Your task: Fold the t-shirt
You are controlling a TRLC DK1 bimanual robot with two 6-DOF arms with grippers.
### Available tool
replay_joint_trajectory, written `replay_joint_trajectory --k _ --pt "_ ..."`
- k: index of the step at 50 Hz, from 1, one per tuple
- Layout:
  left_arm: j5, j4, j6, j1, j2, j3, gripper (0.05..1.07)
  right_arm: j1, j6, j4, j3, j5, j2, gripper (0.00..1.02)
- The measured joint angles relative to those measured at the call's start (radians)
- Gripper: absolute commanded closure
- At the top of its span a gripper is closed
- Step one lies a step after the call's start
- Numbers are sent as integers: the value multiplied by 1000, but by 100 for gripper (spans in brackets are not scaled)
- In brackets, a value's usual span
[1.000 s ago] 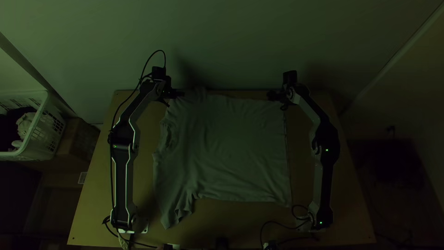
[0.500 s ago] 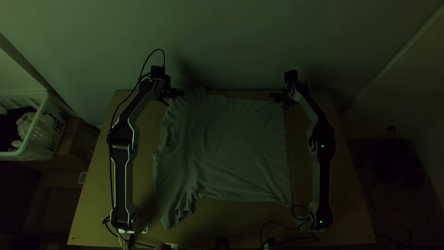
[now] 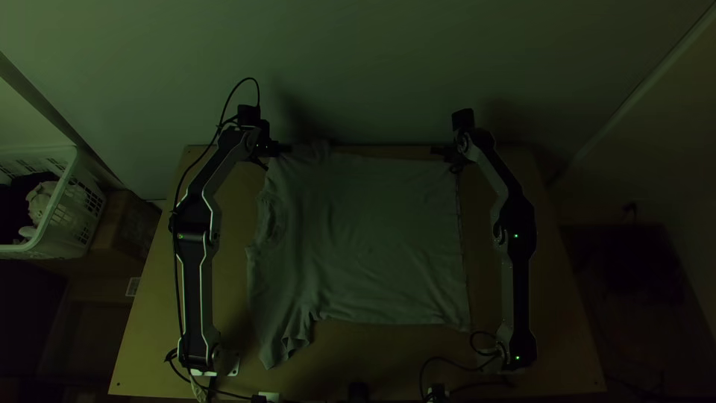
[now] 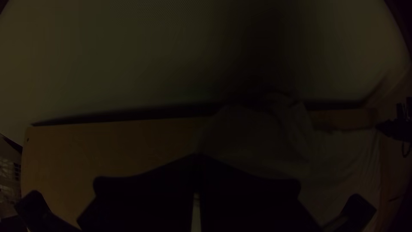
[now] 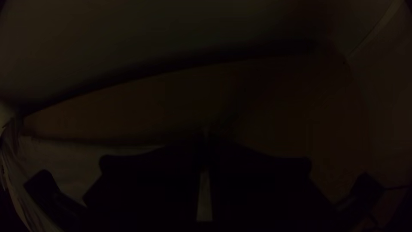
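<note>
I've got a white basket (image 3: 80,213) out past the table's left side, and there's pale cloth (image 3: 41,201) bundled in it with dark cloth (image 3: 13,203). A brown box (image 3: 128,230) sits between basket and wooden table (image 3: 556,321), and I see a wall (image 3: 358,67) rising beyond the table's far edge.

Dim light on my feed. Pale wall (image 3: 373,67) beyond the light wooden table (image 3: 149,336). Top view, left: I note a white openwork basket (image 3: 58,242), pale and dark cloth (image 3: 39,200) inside, near a brown box (image 3: 130,224). Dark floor (image 3: 634,343) right.
</note>
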Motion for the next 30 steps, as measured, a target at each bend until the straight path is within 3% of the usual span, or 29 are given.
replay_joint_trajectory --k 30 --pt "16 11 -40 35 -80 -72 105 -3 -49 4 -1 0 -49 99"
